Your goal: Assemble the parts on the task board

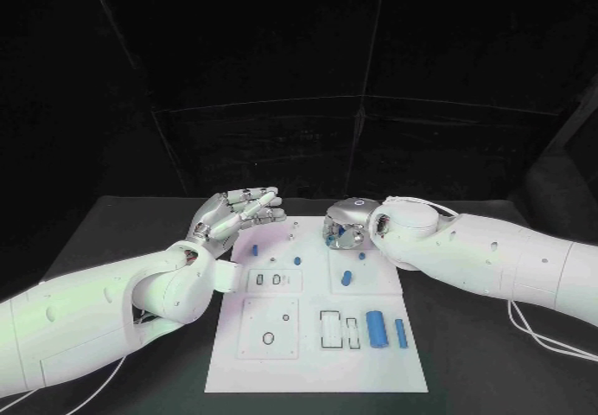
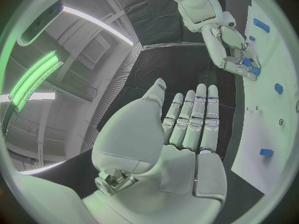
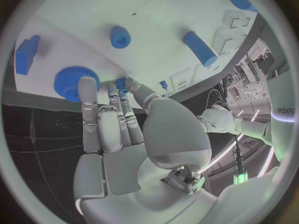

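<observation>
Up at the far end of the task board (image 1: 318, 380), the right hand (image 1: 350, 226) is hunched over the plate with its fingers curled down; from its wrist camera the fingertips (image 3: 120, 83) are right against a small blue part, next to a blue gear (image 3: 76, 80), but I honestly can't tell if it's pinching that bit or just touching it. My guess is it's working the far parts first, since that's where the loose ones sit. The left hand (image 1: 234, 216) hangs off the board's far left corner, over the black counter (image 1: 137, 233), flat and spread with nothing in it, probably parked out of the way so it doesn't crowd the other hand. The board itself is a long white plate running from the near part of the counter almost to its far edge, with recessed cutouts and blue bits scattered on it: a fat blue cylinder (image 1: 375, 328) and a thinner blue peg (image 1: 401, 333) near the near right corner, and a blue capsule (image 1: 347, 277) mid-board.
</observation>
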You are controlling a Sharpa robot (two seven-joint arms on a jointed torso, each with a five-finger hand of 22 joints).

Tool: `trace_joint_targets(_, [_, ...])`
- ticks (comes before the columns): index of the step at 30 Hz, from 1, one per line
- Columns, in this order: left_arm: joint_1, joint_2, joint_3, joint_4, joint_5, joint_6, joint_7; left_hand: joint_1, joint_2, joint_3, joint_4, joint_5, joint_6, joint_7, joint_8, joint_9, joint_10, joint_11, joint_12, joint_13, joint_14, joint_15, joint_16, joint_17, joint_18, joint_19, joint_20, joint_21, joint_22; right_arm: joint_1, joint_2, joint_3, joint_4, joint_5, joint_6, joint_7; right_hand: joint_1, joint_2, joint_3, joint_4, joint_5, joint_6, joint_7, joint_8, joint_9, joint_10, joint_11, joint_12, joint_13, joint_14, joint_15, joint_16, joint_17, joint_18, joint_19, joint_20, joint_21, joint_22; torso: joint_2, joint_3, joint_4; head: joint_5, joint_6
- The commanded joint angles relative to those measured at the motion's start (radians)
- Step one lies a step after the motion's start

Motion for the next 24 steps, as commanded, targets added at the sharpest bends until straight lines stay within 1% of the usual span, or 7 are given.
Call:
trace_joint_targets(1, [0.002,0.0,0.001,0.001,-0.008,0.004,0.0,-0.007,-0.005,-0.001,-0.005,-0.001,-0.004,0.039,-0.003,-0.001,-0.002,0.005,-0.005,-0.001,0.003,0.004,-0.004,0.002,0.013,0.007,-0.003,-0.005,-0.001,0.001,-0.009,0.0,0.012,0.004,-0.082,-0.008,0.01,0.016,0.015,0.003,-0.01,0.016,-0.006,0.005,0.005,0.018,-0.007,0.007,0.002,0.045,-0.011,0.005,0.003,-0.009,0.009,-0.001,0.008,0.006,0.0,-0.0003,-0.0003,0.002,0.0])
trace_joint_targets(6, [0.002,-0.003,0.001,-0.001,-0.008,0.003,-0.001,-0.007,-0.005,-0.001,-0.005,-0.001,-0.004,0.039,-0.003,-0.001,-0.002,0.005,-0.005,-0.001,0.003,0.004,-0.004,0.002,0.013,0.007,-0.003,-0.005,-0.001,0.002,-0.02,0.001,0.03,0.014,-0.162,-0.02,0.013,0.014,0.024,0.004,-0.012,0.022,-0.008,0.006,0.006,0.025,-0.009,0.007,0.003,0.044,-0.013,0.006,0.003,-0.01,0.009,-0.004,0.012,0.009,0.0,-0.0017,-0.0015,0.004,0.006])
trace_joint_targets(7, [0.002,-0.003,0.001,-0.002,-0.008,0.003,-0.002,-0.007,-0.004,-0.001,-0.005,-0.001,-0.005,0.039,-0.004,-0.001,-0.002,0.005,-0.006,-0.001,0.003,0.004,-0.004,0.002,0.013,0.008,-0.003,-0.005,-0.002,0.003,-0.02,0.001,0.032,0.015,-0.173,-0.024,0.013,0.013,0.024,0.005,-0.013,0.023,-0.008,0.005,0.006,0.025,-0.009,0.006,0.002,0.044,-0.013,0.005,0.001,-0.01,0.009,-0.004,0.012,0.009,0.0,-0.0017,-0.0006,0.003,0.009])
trace_joint_targets(10, [0.003,-0.003,0.001,-0.003,-0.008,0.002,-0.002,-0.007,-0.004,-0.001,-0.005,-0.001,-0.005,0.039,-0.004,-0.001,-0.002,0.005,-0.006,-0.001,0.003,0.004,-0.004,0.002,0.013,0.008,-0.003,-0.005,-0.002,0.006,-0.013,0.001,0.027,0.019,-0.195,-0.034,0.011,0.008,0.027,0.007,-0.017,0.023,-0.007,0.004,0.005,0.025,-0.009,0.003,0.002,0.044,-0.013,0.005,0.0,-0.01,0.009,-0.005,0.013,0.01,0.002,-0.0013,0.0012,0.002,0.012])
trace_joint_targets(14, [0.003,-0.003,0.001,-0.004,-0.008,0.003,-0.003,-0.007,-0.004,-0.001,-0.005,-0.001,-0.005,0.039,-0.004,-0.001,-0.002,0.005,-0.006,-0.001,0.003,0.004,-0.004,0.002,0.013,0.008,-0.003,-0.005,-0.002,0.009,0.009,0.001,0.008,0.024,-0.21,-0.038,0.01,0.005,0.03,0.009,-0.021,0.023,-0.007,0.002,0.005,0.025,-0.008,0.0,0.001,0.043,-0.013,0.006,0.0,-0.01,0.008,-0.005,0.014,0.01,0.003,-0.0012,0.0017,0.003,0.014])
trace_joint_targets(20, [0.003,0.0,0.001,-0.007,-0.008,0.001,-0.001,-0.007,-0.001,-0.001,-0.006,-0.001,-0.006,0.04,-0.005,-0.001,-0.004,0.006,-0.007,-0.001,0.003,0.004,-0.005,0.002,0.013,0.009,-0.003,-0.006,-0.002,0.01,0.064,0.001,-0.044,0.033,-0.216,-0.029,0.009,0.002,0.034,0.011,-0.023,0.021,-0.006,0.0,0.004,0.023,-0.008,-0.003,0.0,0.043,-0.013,0.006,0.0,-0.01,0.007,-0.005,0.015,0.01,0.004,-0.0009,0.0023,0.005,0.021])
trace_joint_targets(24, [0.005,-0.001,0.001,-0.007,-0.008,-0.009,0.006,-0.008,0.0,0.0,-0.006,-0.001,-0.006,0.04,-0.005,-0.001,-0.005,0.006,-0.007,-0.001,0.003,0.004,-0.006,0.002,0.013,0.01,-0.003,-0.006,-0.002,0.011,0.097,0.002,-0.073,0.036,-0.221,-0.024,0.011,0.002,0.038,0.012,-0.023,0.02,-0.006,-0.002,0.003,0.021,-0.007,-0.005,0.0,0.043,-0.013,0.007,0.002,-0.01,0.006,-0.005,0.015,0.01,0.006,-0.001,0.0029,0.01,0.023])
